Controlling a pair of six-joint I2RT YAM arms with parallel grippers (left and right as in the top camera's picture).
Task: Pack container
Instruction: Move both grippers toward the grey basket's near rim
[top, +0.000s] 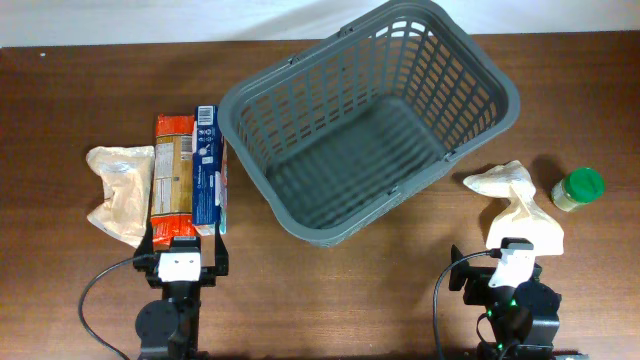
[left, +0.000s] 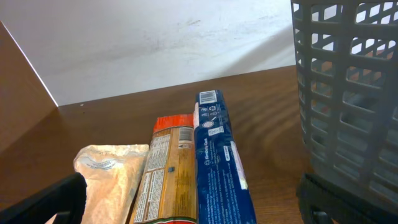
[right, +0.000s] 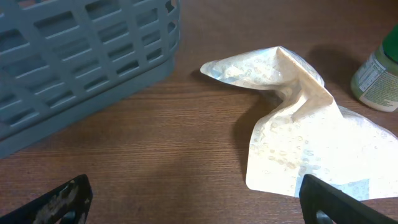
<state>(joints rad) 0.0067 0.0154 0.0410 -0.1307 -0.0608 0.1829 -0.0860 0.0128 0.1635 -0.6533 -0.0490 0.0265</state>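
The container (top: 480, 75) is a large dark grey slotted basket at the table's middle back, empty inside; its wall shows in the left wrist view (left: 348, 93) and the right wrist view (right: 81, 56). Left of it lie a blue box (top: 207, 165), an orange pasta packet (top: 172, 165) and a tan bag (top: 120, 190). A white crumpled bag (top: 520, 205) and a green-lidded jar (top: 578, 188) lie to its right. My left gripper (left: 186, 208) is open, just short of the packet (left: 171, 174) and box (left: 217, 162). My right gripper (right: 193, 202) is open, near the white bag (right: 311, 130).
The tan bag (left: 109, 174) lies at the left finger's side. The jar (right: 379, 71) stands at the right edge of the right wrist view. A white wall runs behind the brown table (top: 330, 300). Black cables trail from both wrist cameras at the front edge.
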